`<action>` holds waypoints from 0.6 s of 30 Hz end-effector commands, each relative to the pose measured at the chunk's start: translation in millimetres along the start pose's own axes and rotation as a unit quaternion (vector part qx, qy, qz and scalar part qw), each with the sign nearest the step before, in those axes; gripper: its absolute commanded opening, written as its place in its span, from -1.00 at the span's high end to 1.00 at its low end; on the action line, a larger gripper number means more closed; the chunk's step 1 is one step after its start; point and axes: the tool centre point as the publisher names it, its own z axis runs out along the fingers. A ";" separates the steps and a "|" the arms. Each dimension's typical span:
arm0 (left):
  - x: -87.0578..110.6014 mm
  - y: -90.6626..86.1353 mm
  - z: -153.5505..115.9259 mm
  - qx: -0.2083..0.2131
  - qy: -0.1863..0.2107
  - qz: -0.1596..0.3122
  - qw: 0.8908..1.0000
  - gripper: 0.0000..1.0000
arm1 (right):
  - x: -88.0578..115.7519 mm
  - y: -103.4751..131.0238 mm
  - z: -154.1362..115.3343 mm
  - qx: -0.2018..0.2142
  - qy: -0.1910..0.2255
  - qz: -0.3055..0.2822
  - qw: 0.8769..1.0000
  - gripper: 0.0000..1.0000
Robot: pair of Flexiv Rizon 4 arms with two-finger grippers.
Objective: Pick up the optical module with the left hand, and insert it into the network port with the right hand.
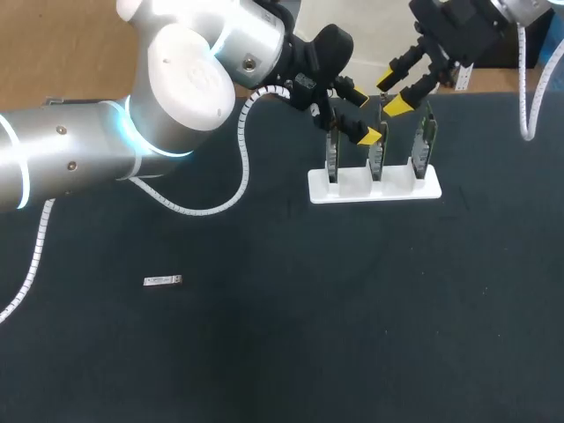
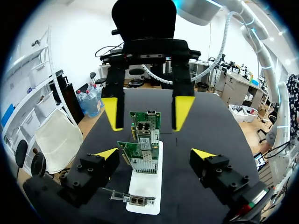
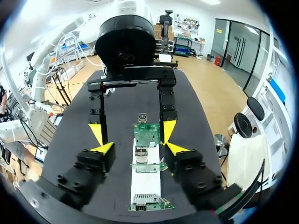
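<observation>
Hovering at the white rack (image 1: pixel 361 195), my left fingers (image 1: pixel 368 136) and my right fingers (image 1: pixel 398 106) both stand spread and hold nothing. The optical module (image 1: pixel 163 281), a slim metallic bar, lies flat on the dark matte worktop (image 1: pixel 352 335), well apart from the rack on its left-arm side. Three thin green network cards (image 1: pixel 426 145) stand upright in the rack's slots.

Risk: the yellow tips sit close to the cards, so a careless withdrawal may knock them. The module's low, smooth profile may slip from a shallow grasp.

Left hand (image 1: pixel 362 114) and right hand (image 1: pixel 393 94) hover spread wide.
</observation>
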 end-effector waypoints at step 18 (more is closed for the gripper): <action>-1.2 1.0 0.8 0.000 0.003 -0.001 1.000 -1.00 | -10.9 5.1 -29.8 -0.018 -0.038 -0.035 0.999 1.00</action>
